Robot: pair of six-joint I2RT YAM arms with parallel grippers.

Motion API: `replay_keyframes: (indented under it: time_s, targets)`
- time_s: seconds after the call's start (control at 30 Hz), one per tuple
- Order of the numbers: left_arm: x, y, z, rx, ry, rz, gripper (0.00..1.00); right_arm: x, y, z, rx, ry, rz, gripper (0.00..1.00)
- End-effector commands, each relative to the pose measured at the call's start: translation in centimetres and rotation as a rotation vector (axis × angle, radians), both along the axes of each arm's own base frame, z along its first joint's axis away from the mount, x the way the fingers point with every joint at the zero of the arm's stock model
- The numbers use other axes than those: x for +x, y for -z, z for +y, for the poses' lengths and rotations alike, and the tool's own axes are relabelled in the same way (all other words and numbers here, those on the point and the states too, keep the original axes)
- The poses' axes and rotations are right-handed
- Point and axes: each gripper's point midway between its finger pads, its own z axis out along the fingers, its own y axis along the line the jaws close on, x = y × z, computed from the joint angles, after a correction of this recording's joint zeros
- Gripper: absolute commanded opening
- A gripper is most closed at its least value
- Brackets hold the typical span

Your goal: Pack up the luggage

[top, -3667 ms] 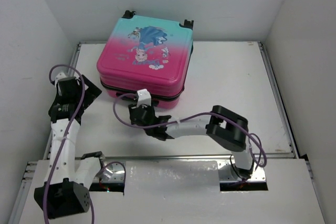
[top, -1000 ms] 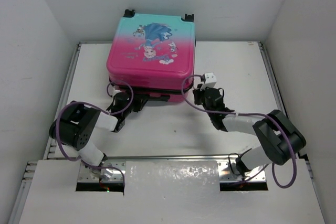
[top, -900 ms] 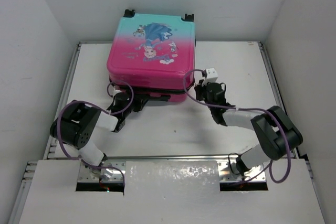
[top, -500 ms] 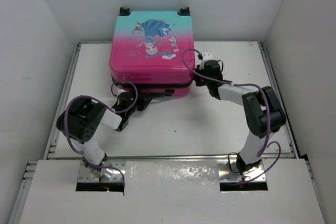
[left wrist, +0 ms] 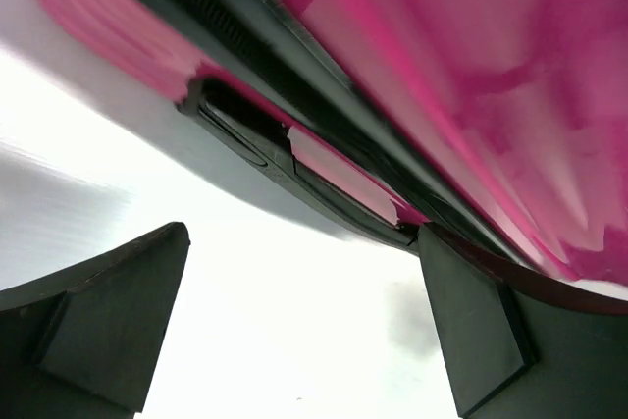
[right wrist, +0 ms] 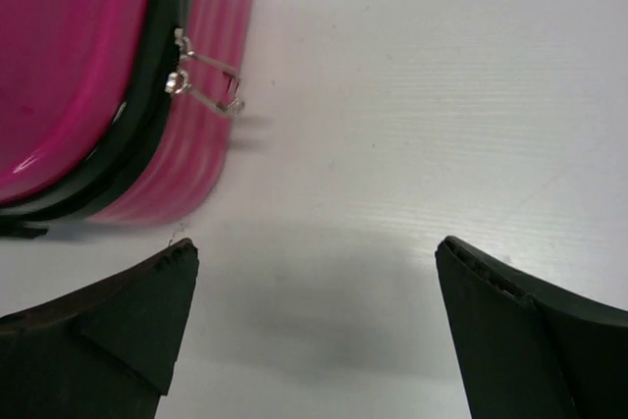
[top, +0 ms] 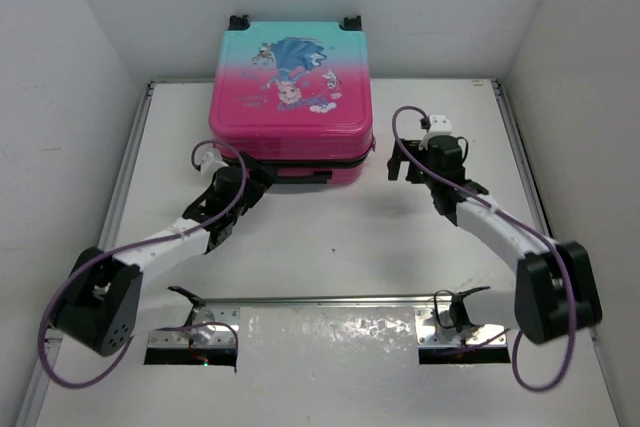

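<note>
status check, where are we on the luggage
Left gripper open, empty, at the luggage front handle. Right gripper open, empty, off its right side by the zipper pulls. Luggage closed, flat on table. Nothing in the way.

Pink-to-teal hard-shell luggage (top: pixel 290 87) with a cartoon princess print lies flat and zipped shut at the far middle of the white surface (top: pixel 340 237), black wheels (top: pixel 238 22) toward the back wall, metal zipper pulls (right wrist: pixel 183 80) on its right side.
</note>
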Motion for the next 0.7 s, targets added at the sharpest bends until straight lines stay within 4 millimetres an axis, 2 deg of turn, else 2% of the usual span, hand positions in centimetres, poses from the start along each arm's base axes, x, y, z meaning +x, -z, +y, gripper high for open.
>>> replay_keyframes:
  time_s: [0.0,0.03,0.07,0.1,0.13,0.17,0.2,0.23,0.27,0.3,0.33,0.37,0.43,0.47,0.53,0.57,0.6,0.67]
  targets:
    - [-1.1,-1.7,3.7,0.27,-0.055,-0.014,1.0,-3.1,-2.9,-0.9,-0.009,0.014,0.011,0.99]
    - [-2.1,-1.4,4.5,0.326,-0.046,0.027,1.0,-4.1,-3.2,-1.2,-0.017,0.013,0.022,0.99]
    - [-2.4,-2.0,5.2,0.391,-0.041,0.023,1.0,-5.5,-3.2,-1.6,-0.032,0.015,0.045,0.99]
    - [-2.4,-4.4,5.5,0.4,-0.043,-0.021,1.0,-6.6,-4.9,-1.7,-0.021,0.009,-0.002,0.99]
    - [-3.2,-4.8,6.1,0.442,-0.028,0.004,1.0,-8.1,-4.7,-1.9,-0.036,-0.006,0.035,0.99]
    - [-3.6,-6.1,6.2,0.493,0.01,-0.019,1.0,-9.0,-5.1,-2.3,-0.052,-0.005,0.04,0.99]
    - [-4.4,-8.9,6.6,0.508,0.023,-0.05,1.0,-9.9,-7.4,-2.5,-0.044,-0.003,-0.015,0.99]
    - [-4.9,-10.3,7.0,0.533,0.033,-0.058,1.0,-10.7,-8.1,-2.8,-0.051,-0.006,-0.021,0.99]
    - [-5.6,-14.0,7.3,0.534,0.0,-0.127,1.0,-12.4,-9.8,-3.4,-0.064,-0.014,-0.048,0.99]
    - [-6.7,-14.8,7.6,0.558,0.022,-0.125,1.0,-13.2,-10.7,-3.8,-0.069,-0.012,-0.066,0.99]
    - [-7.5,-17.7,7.6,0.556,0.05,-0.19,1.0,-14.4,-12.0,-4.5,-0.093,-0.009,-0.074,0.99]
    - [-8.0,-18.8,8.3,0.572,0.04,-0.206,1.0,-15.3,-13.1,-5.0,-0.097,-0.005,-0.099,0.99]
    - [-9.4,-20.2,10.0,0.651,0.035,-0.206,1.0,-17.4,-15.7,-5.7,-0.083,-0.004,-0.186,0.99]
    - [-10.1,-21.9,11.7,0.707,-0.014,-0.215,1.0,-18.4,-16.0,-6.0,-0.093,-0.013,-0.189,0.99]
    - [-12.2,-22.4,14.5,0.764,-0.085,-0.201,1.0,-20.0,-17.7,-6.8,-0.098,-0.002,-0.243,0.99]
    - [-13.8,-23.0,16.7,0.771,-0.184,-0.219,1.0,-20.9,-17.0,-7.3,-0.134,-0.008,-0.21,0.99]
    - [-14.9,-22.7,18.0,0.769,-0.237,-0.213,1.0,-21.4,-16.9,-8.0,-0.155,0.011,-0.202,0.99]
    - [-16.8,-22.5,19.7,0.734,-0.309,-0.269,1.0,-22.8,-15.4,-9.2,-0.196,0.042,-0.144,0.99]
